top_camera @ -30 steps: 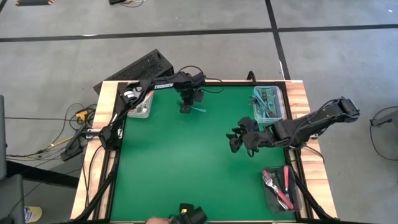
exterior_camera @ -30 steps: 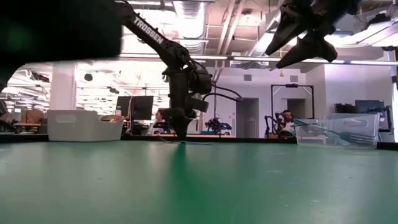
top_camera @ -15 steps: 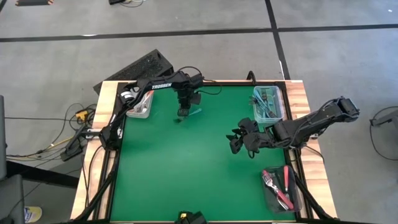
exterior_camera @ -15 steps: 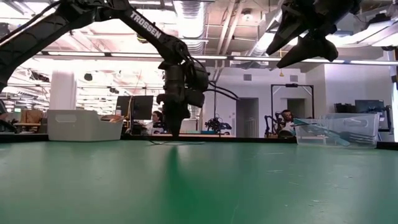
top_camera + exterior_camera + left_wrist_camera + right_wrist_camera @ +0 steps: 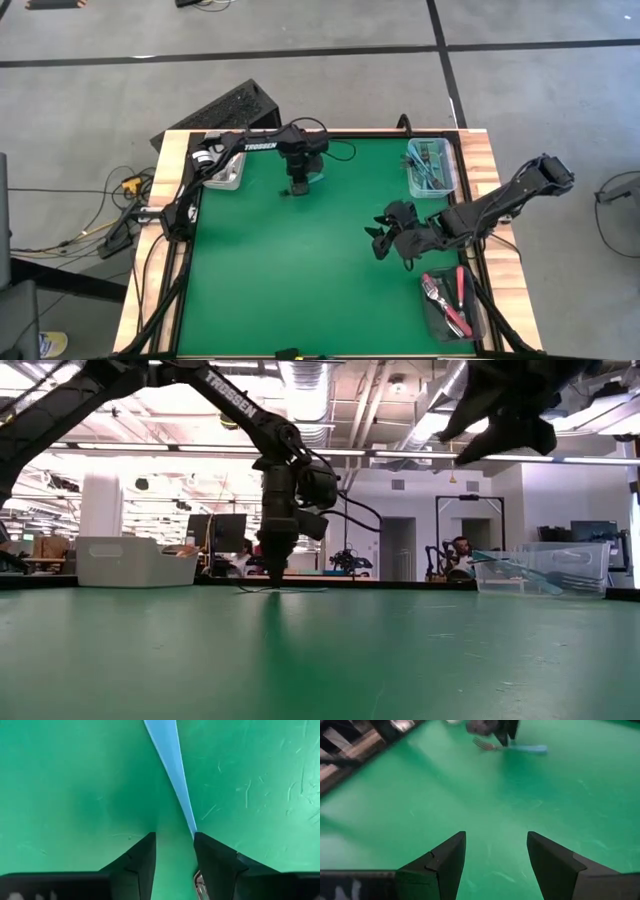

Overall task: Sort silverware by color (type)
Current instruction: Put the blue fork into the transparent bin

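Note:
One piece of silverware, a fork with a light blue handle [image 5: 170, 765] and metal tines [image 5: 480, 743], lies flat on the green mat at the far middle of the table. My left gripper [image 5: 298, 188] points straight down over it, open, its fingers [image 5: 172, 852] either side of the fork's neck. The handle runs out from under it, and metal shows beside one finger [image 5: 199, 881]. My right gripper [image 5: 380, 240] hangs open in the air over the mat's right half, with nothing between its fingers [image 5: 496, 855]. My left gripper stands open over the fork from above. The blue handle's narrow end [image 5: 192, 826] meets the inner edge of one fingertip [image 5: 210, 850]; whether that finger touches it I cannot tell. The fork rests on the mat.
A clear bin [image 5: 432, 168] holding blue-handled forks stands at the far right. A dark bin [image 5: 450, 300] with red-handled forks is at the near right. A pale bin [image 5: 225, 172] sits at the far left edge. The mat's middle and near half are bare green.
My left gripper has shifted a little toward the table's near edge and rolled about its downward line, staying low over the mat. The blue fork has turned on the mat with it. My right gripper has drifted slightly toward the near edge.

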